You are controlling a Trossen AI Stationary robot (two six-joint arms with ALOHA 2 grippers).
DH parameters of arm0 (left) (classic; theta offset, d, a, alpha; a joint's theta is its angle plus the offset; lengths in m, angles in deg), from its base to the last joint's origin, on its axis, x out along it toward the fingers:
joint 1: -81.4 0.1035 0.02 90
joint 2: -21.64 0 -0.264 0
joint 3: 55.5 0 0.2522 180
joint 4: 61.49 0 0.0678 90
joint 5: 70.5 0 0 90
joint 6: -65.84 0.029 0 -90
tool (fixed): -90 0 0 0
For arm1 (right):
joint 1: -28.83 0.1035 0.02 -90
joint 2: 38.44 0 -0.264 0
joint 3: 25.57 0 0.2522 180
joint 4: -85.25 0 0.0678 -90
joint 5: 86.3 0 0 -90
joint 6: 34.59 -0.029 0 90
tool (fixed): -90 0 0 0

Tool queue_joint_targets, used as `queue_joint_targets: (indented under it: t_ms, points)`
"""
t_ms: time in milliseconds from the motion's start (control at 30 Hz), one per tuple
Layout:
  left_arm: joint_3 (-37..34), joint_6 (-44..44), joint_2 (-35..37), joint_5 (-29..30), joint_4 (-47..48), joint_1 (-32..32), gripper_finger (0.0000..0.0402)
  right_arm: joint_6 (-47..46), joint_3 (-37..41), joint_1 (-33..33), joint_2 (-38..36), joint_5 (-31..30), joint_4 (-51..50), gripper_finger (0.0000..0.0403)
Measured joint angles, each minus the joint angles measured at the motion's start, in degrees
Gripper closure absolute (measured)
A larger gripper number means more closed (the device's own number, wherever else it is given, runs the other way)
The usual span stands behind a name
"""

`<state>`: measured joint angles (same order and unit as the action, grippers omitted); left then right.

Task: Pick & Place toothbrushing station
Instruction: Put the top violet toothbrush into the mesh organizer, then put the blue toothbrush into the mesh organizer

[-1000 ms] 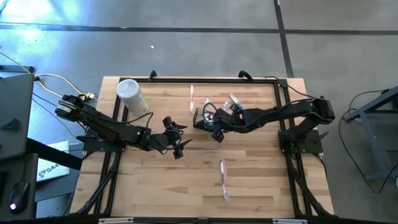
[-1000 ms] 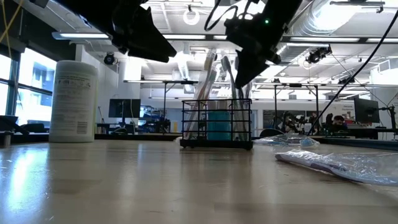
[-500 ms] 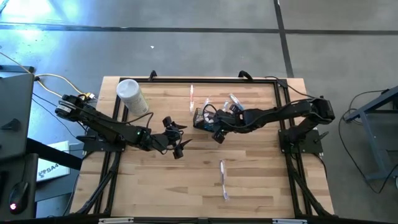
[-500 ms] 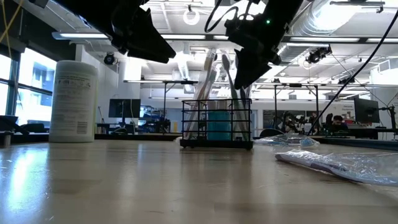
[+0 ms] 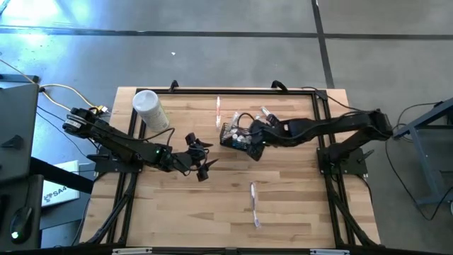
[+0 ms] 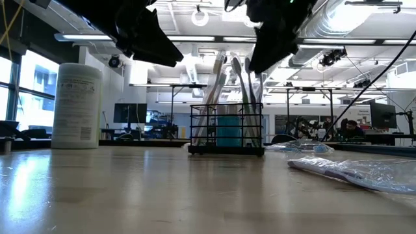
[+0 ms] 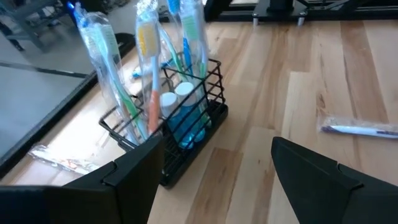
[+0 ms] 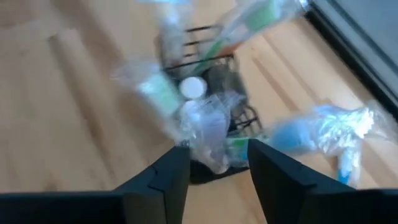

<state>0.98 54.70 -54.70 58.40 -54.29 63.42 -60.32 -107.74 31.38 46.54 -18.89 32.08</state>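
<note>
Right end effector (image 5: pixel 256 150) risen above toothbrushing station (image 5: pixel 233 135), canister label (image 6: pixel 76 107) unreadable

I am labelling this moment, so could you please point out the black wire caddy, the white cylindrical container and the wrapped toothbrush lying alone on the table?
black wire caddy (image 6: pixel 226 130), low view, front mesh wall.
white cylindrical container (image 6: pixel 77 105), low view, labelled side.
wrapped toothbrush (image 5: pixel 254 204), high view, middle of the wrapper.

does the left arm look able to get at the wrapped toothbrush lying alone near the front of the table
Probably yes. The left gripper hangs open above the middle of the table, and the wrapped toothbrush lies on bare wood nearby with nothing between them. The right gripper is over at the caddy, out of that path.
</note>
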Motion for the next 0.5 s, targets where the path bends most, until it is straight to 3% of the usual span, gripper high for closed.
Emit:
queue_joint_targets:
  t_ms: [167, 300, 400, 500]
  points:
    - [0.0, -1.15, 0.0, -0.91, 0.82, -0.02, 0.0108, 0.07, -0.06, 0.16, -5.22, 8.62, -3.37, 0.0256]
    - [0.0, -1.18, 0.0, -0.96, 0.78, -0.02, 0.0108, -4.49, -0.04, 0.03, -8.12, 14.69, -13.76, 0.026]
    - [0.0, -1.18, 0.0, -0.98, 0.74, -0.02, 0.0108, -8.16, 0.01, -0.77, -9.61, 13.21, -24.49, 0.0264]
    - [0.0, -1.18, 0.0, -1.01, 0.71, -0.02, 0.0108, -11.5, 0.01, -2.22, -10.01, 5.43, -29.88, 0.0265]
